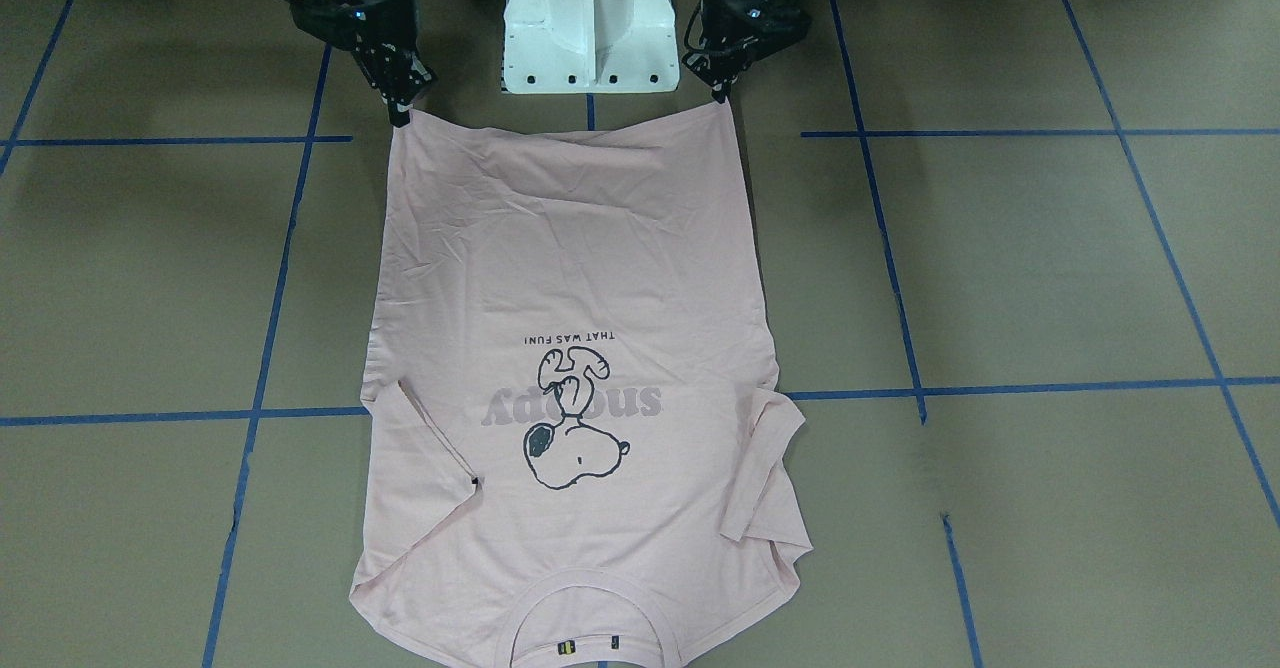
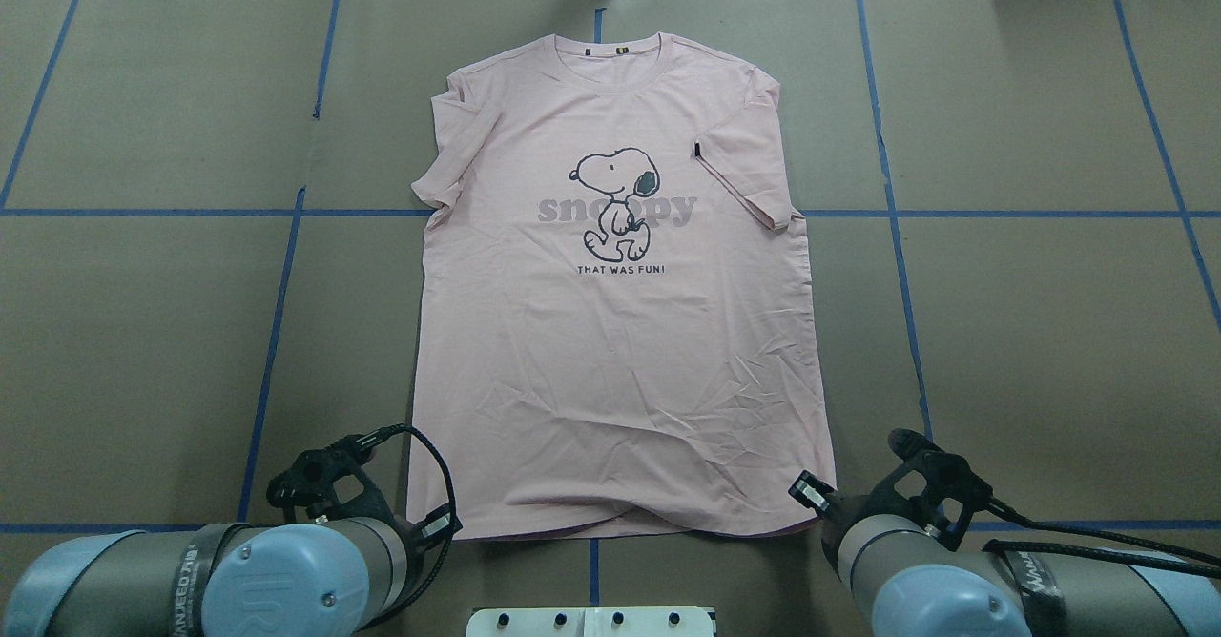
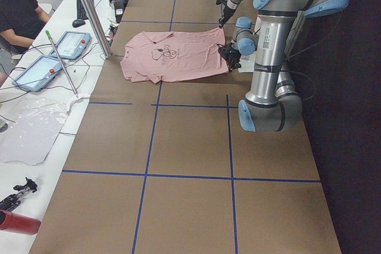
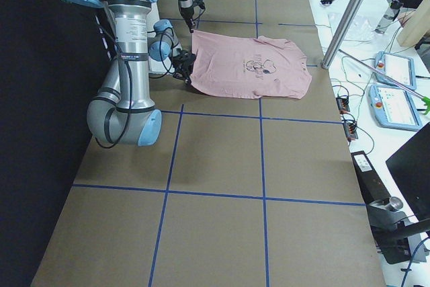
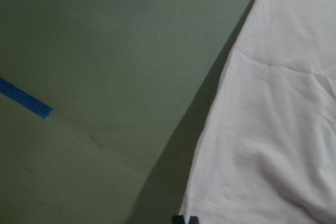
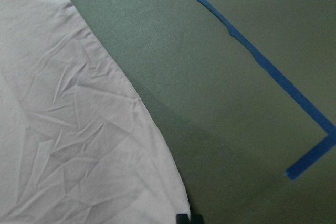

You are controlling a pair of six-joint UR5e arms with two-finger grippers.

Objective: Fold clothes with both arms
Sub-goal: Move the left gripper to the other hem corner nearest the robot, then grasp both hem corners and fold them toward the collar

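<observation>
1. Left pincer (image 1: 719,95): clamped on the hem corner on its side of the shirt (image 2: 620,351). In the left wrist view the dark fingertips (image 5: 185,219) sit pinched together right at that corner.
2. Right pincer (image 1: 401,113): same deal on the other hem corner. Its tips are closed at the cloth edge in the right wrist view too.
3. Why hold it like that? We reckon grabbing both corners at once lets the arms lift the hem (image 2: 620,527) evenly and carry it toward the collar (image 2: 608,57) for a fold in half. The corners look a touch raised. There's a shadow under the shirt edge in both wrist views, and the hem sags a little between the two grips.
4. The shirt lies print-up in the middle of the bench (image 2: 1002,332). Its hem is just beside the white base (image 1: 588,28) and its collar is at the far side, away from the robot. Both sleeves are flopped in over the body rather than spread out, so the outline is already fairly narrow. There are light wrinkles low on the body.
5. The bench top is matte brown, marked into big squares with blue tape (image 2: 897,236).
6. Past the far edge there's a white side table with two pendants (image 3: 68,44), plus a slanted metal pole (image 3: 92,10). A person (image 3: 18,7) is sitting there, well apart from the arms.
</observation>
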